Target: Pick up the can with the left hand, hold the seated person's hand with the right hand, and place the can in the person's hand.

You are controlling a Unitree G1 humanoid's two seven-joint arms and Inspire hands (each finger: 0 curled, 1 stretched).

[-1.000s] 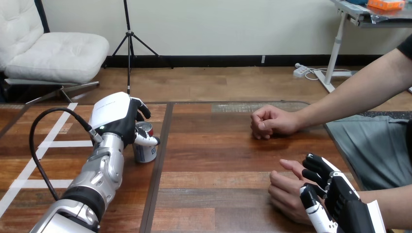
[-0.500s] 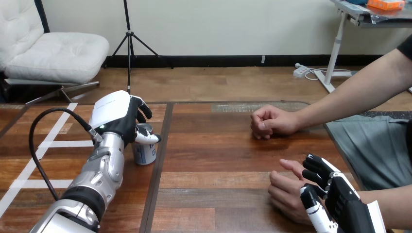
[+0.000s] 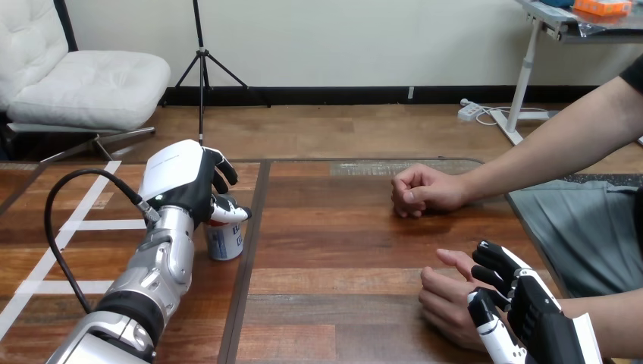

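Right now my left hand (image 3: 184, 184) is wrapped on the can (image 3: 226, 243). Its thumb (image 3: 230, 214) lies across the can's upper edge on the side facing me, and its fingers (image 3: 221, 168) curl round behind the top. The white back of the hand sits above and to the left of the can. The can stands upright below the thumb, with most of its body showing beneath the grip. Its base looks to be on the table (image 3: 341, 250), though I cannot be sure from this angle.

My right hand (image 3: 531, 315) is open beside the person's hand (image 3: 449, 299). The black fingers (image 3: 493, 262) are on the far side, and the thumb (image 3: 489, 326) is on the near side. The person's own fingers, loosely bent, stick out to the left of my fingertips and lie low over the table.

Beyond my right fingers, well apart from them, the person's other hand rests on the table as a fist (image 3: 419, 191). The can is far to the left of both of the person's hands.
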